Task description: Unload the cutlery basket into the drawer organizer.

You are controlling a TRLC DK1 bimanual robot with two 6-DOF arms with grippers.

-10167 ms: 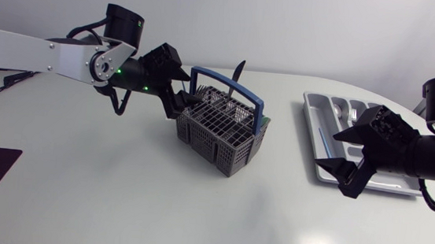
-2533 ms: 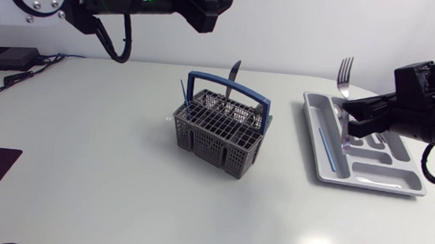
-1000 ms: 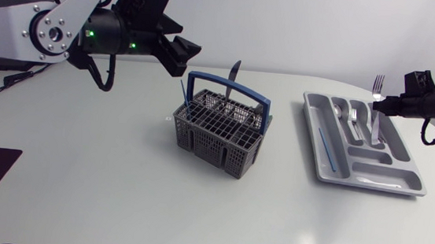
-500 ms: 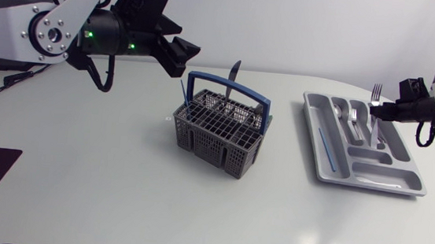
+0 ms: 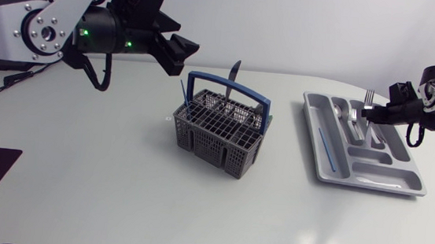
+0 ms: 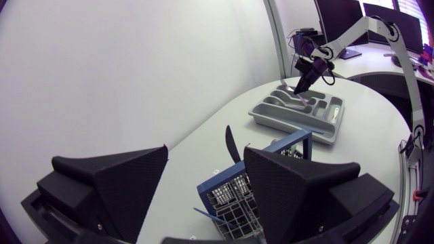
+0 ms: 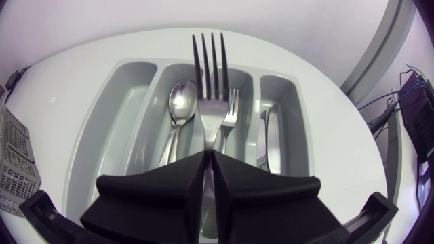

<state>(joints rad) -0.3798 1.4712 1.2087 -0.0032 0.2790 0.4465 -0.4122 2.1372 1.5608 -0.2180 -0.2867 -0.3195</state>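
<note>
On the counter the grey cutlery basket point(image 5: 221, 130) (blue handle) held a dark utensil point(image 5: 235, 70) standing upright and a thin blue stick point(image 5: 184, 87). Well apart from it, the drawer organizer point(image 5: 390, 175) held a blue rod point(image 5: 324, 143), a spoon point(image 7: 180, 102), a lying fork point(image 7: 230, 112) and a knife point(image 7: 268, 139) in separate compartments. The right jaws were clamped on an upright fork point(image 7: 209, 74), tines up, above the lying one. To the left of the basket the left jaws hung wide and empty.
</note>
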